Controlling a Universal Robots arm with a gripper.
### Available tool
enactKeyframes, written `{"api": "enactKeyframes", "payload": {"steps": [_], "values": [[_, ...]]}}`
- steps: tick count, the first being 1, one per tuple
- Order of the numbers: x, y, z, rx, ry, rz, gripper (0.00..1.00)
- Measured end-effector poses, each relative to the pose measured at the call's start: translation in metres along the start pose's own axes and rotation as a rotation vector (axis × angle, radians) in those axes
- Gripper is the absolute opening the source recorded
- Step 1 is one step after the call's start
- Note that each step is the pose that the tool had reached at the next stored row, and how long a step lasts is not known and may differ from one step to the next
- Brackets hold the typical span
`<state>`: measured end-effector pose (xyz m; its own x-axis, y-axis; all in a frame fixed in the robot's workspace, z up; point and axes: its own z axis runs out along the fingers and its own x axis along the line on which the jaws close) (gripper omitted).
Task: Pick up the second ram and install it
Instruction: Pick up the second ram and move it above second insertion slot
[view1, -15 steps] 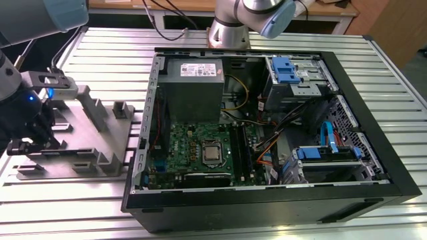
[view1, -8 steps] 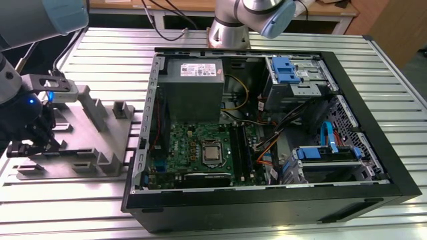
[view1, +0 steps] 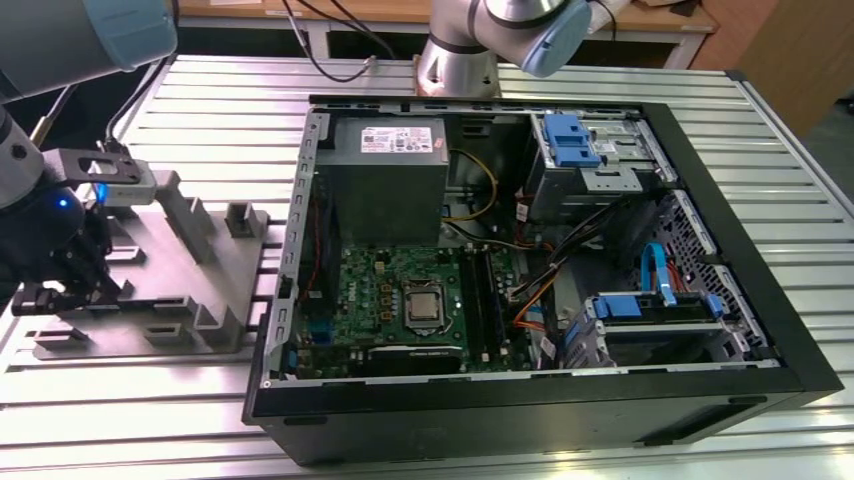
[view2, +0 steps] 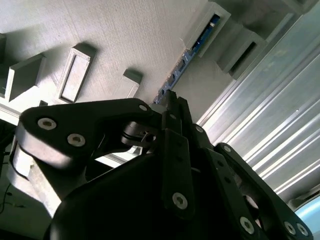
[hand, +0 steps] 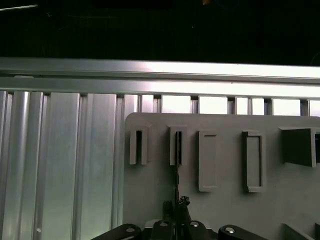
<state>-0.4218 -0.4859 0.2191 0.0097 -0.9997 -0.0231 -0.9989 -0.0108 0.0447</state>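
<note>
Edgewise, the second ram (view2: 191, 51) stands in a narrow slot of the grey holder tray (view2: 125, 40), the second slot from the tray's corner. The gripper (view2: 170, 97) has its fingers clamped on the stick's near end. The tray lies on the slatted aluminium bench (view1: 134, 400), beside the open computer case (view1: 747, 330).
</note>
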Motion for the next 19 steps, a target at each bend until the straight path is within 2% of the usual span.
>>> {"api": "enactKeyframes", "payload": {"steps": [1, 3, 4, 7, 13, 19], "values": [[0.0, 0.0, 0.0001, 0.0, 0.0, 0.0, 0.23], [0.0, 0.0, 0.0001, 0.0, 0.0, 0.0, 0.23], [0.0, 0.0, 0.0002, 0.0001, -0.0001, 0.0, 0.3], [0.0, 0.0003, 0.0005, 0.0, 0.0001, -0.007, 0.3], [0.0, 0.0008, 0.0037, -0.0022, 0.0041, -0.092, 0.3], [0.0001, 0.0039, 0.0084, -0.0024, 0.0043, -0.099, 0.3]]}}
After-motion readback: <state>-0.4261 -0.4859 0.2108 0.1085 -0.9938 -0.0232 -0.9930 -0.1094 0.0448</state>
